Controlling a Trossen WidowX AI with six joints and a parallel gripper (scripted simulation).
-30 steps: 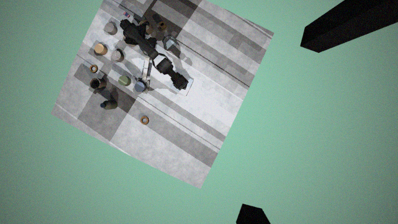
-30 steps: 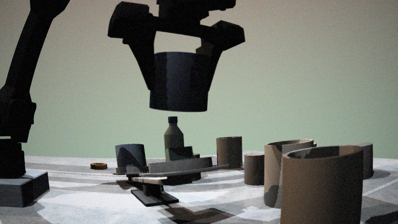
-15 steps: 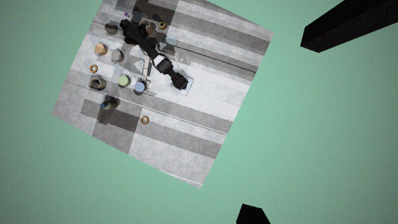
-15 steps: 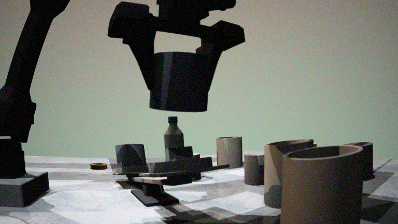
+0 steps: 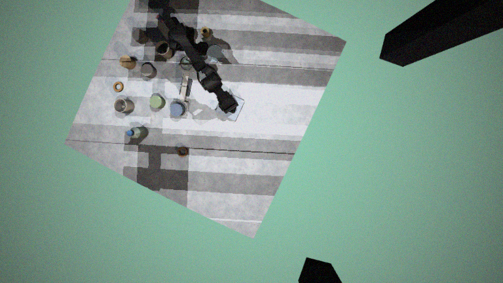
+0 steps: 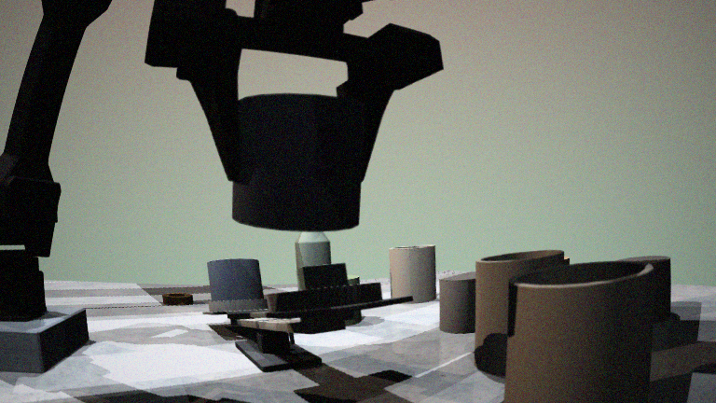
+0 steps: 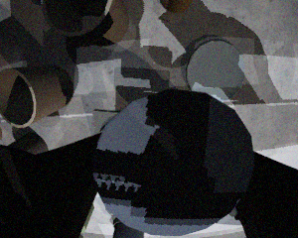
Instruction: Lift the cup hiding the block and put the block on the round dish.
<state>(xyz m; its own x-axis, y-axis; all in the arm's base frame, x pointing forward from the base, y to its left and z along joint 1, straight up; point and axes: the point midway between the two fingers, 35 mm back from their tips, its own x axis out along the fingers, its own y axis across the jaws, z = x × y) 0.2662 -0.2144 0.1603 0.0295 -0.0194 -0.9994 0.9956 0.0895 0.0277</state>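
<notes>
My gripper is shut on a dark blue cup and holds it high above the table. Below it, a dark block stands bare on one end of the small balance. The second blue cup stands on the balance's other end. The round grey dish lies flat beside the arm, partly in its shadow. In the top view the arm hides the held cup.
Several tan cylinders and open tubes stand around the balance. A bottle, a green cylinder and small rings are nearby. The arm's base stands at the left.
</notes>
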